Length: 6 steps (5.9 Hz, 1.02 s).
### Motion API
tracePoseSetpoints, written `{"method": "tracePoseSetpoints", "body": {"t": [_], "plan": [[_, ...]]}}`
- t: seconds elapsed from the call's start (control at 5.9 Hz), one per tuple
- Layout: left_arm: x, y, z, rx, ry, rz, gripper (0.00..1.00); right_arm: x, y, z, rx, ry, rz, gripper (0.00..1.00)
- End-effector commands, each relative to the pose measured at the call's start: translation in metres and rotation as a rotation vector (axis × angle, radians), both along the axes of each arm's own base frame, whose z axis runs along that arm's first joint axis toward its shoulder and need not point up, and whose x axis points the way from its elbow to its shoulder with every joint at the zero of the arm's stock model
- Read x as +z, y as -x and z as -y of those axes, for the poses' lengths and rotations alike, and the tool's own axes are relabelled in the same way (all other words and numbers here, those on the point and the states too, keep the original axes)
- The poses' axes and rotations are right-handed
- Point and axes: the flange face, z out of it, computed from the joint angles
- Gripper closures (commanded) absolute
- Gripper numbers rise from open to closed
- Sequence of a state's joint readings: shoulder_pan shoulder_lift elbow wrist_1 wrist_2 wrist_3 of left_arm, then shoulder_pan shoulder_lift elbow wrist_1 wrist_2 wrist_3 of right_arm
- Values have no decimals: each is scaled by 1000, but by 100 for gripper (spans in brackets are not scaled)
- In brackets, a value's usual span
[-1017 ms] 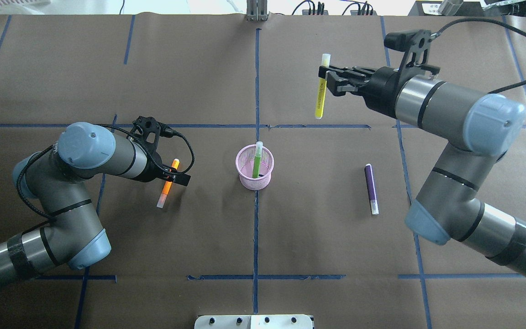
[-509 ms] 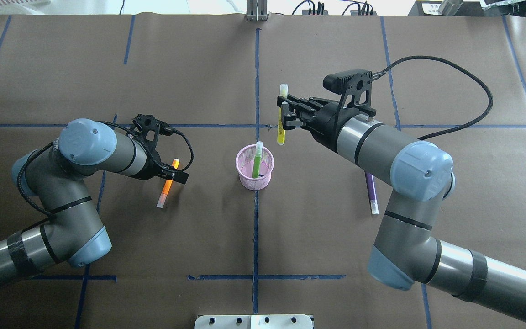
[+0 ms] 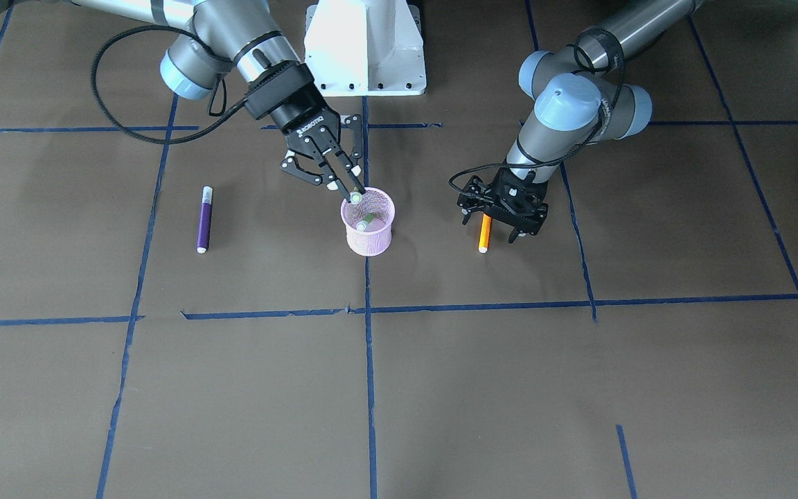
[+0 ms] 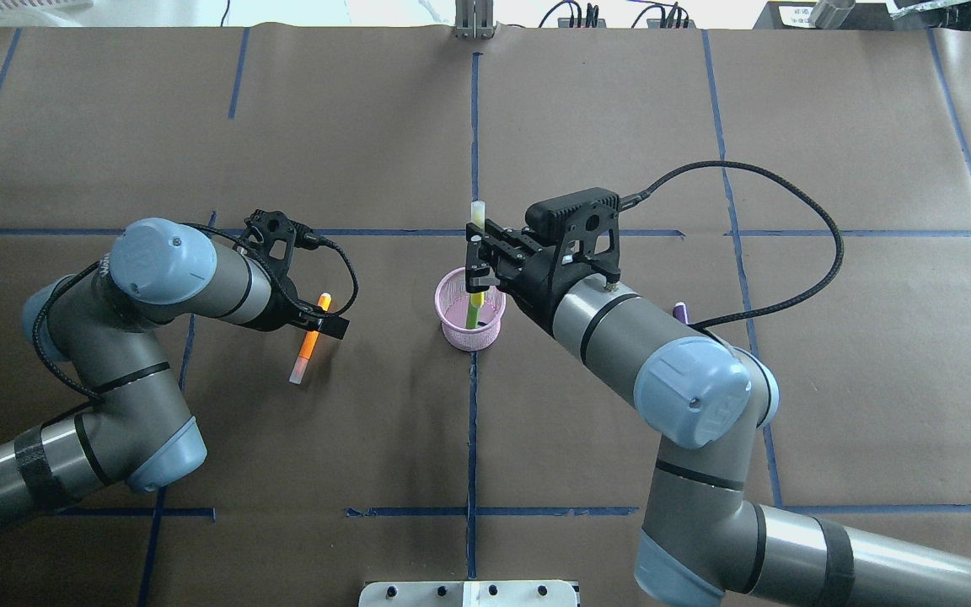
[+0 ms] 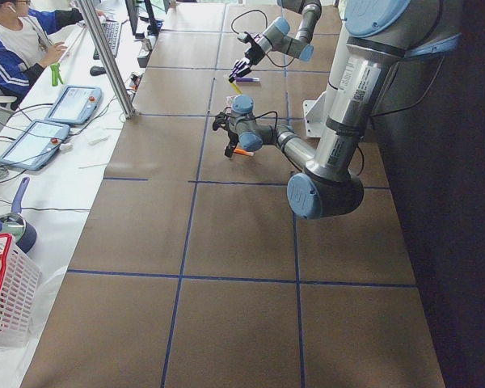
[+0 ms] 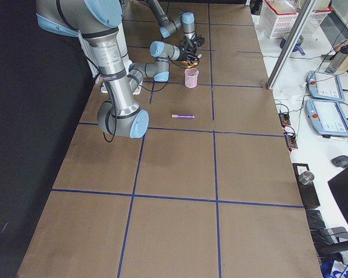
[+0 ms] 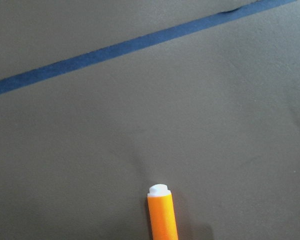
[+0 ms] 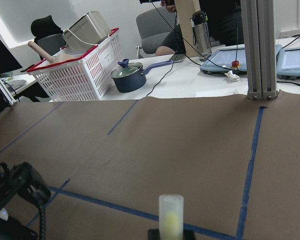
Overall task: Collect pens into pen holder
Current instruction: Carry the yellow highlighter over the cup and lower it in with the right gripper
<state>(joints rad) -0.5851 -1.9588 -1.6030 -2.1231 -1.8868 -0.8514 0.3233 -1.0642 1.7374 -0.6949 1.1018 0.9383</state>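
The pink mesh pen holder [image 4: 458,334] [image 3: 369,235] stands at the table's middle with a green pen [image 4: 472,314] [image 3: 365,222] leaning inside. My right gripper [image 4: 477,258] [image 3: 350,193] is shut on a yellow pen [image 4: 477,216] [image 8: 170,215], held at a slant over the cup's mouth; its lower end is in view. An orange pen [image 4: 308,341] [image 3: 484,234] [image 7: 163,214] lies flat, and my left gripper [image 4: 323,324] [image 3: 494,227] stands open around it. A purple pen [image 3: 204,218] [image 6: 182,116] lies apart on the right side, mostly hidden behind my right arm in the overhead view.
Blue tape lines [image 4: 473,126] grid the brown table. The white robot base [image 3: 364,48] sits at the near edge. Beyond the far edge, a side bench holds a white basket [image 8: 80,70], a blue pot [image 8: 127,77] and tablets [image 5: 73,103]; a seated person [image 5: 20,40] is there.
My right arm swung the yellow pen in from the far right to just over the pen holder. The left arm and the orange pen hardly moved.
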Motion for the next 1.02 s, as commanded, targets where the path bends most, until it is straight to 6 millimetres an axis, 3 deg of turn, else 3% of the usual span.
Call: {"method": "tracePoseSetpoints", "body": {"t": [0.0,0.34,0.51,0.68,0.85], "plan": [[0,0,0,0,-1,0,1,10,20,0,32,-4,-53,100],[0,0,0,0,-2,-1,1,25,35,6,47,-15,-113,100],[-1,0,1,0,-2,-1,1,26,40,8,51,-13,-121,90],[-1,-1,0,1,-2,-1,1,21,45,6,47,-11,-112,25],[-3,-1,0,1,-4,-4,1,16,45,6,48,-10,-94,0]]}}
